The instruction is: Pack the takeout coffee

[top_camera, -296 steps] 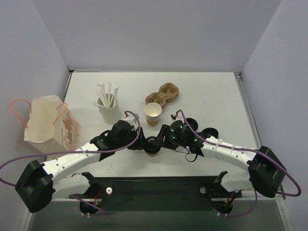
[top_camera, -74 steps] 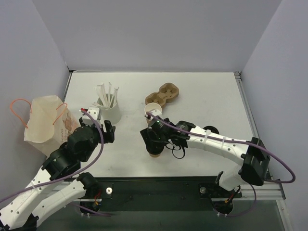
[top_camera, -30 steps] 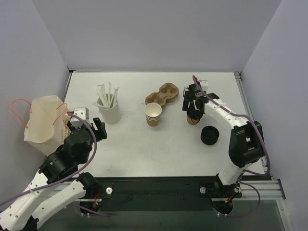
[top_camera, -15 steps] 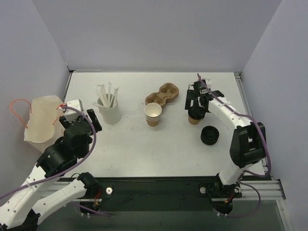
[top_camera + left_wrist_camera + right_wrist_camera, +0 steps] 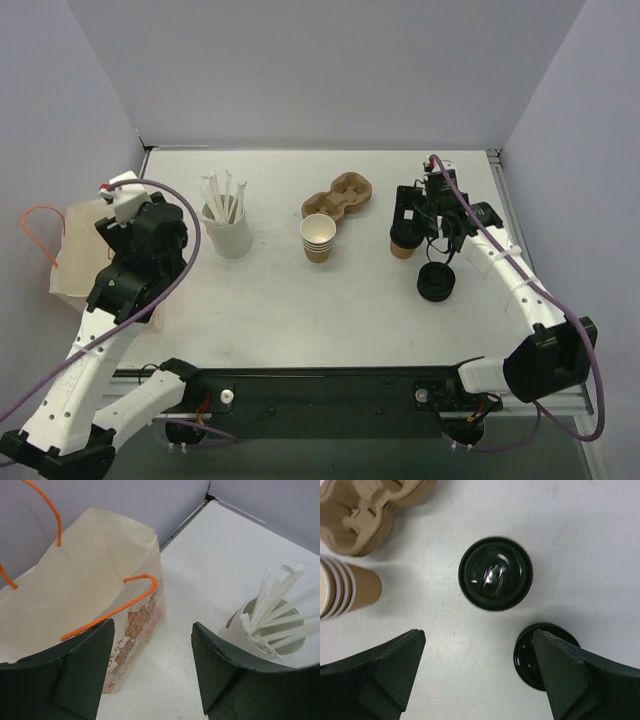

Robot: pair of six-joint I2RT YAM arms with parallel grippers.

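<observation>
The coffee (image 5: 401,247) stands lidded on the table (image 5: 300,320) with bare top all round. One lid stack (image 5: 436,282) is near at 5 o'clock, one cup stack (image 5: 318,237) at 9 and one carrier (image 5: 340,195) at 10. The right gripper (image 5: 477,635) hangs over it, wide and empty. The left gripper (image 5: 152,630), also wide and empty, is between one bag (image 5: 75,595) and one straw cup (image 5: 260,630).

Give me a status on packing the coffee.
Done: the black lid sits on the cup, which stands on the table. In hand: nothing; the right gripper hangs open above it, the left gripper open over the paper bag. Left: the cup is not yet in the bag.
</observation>
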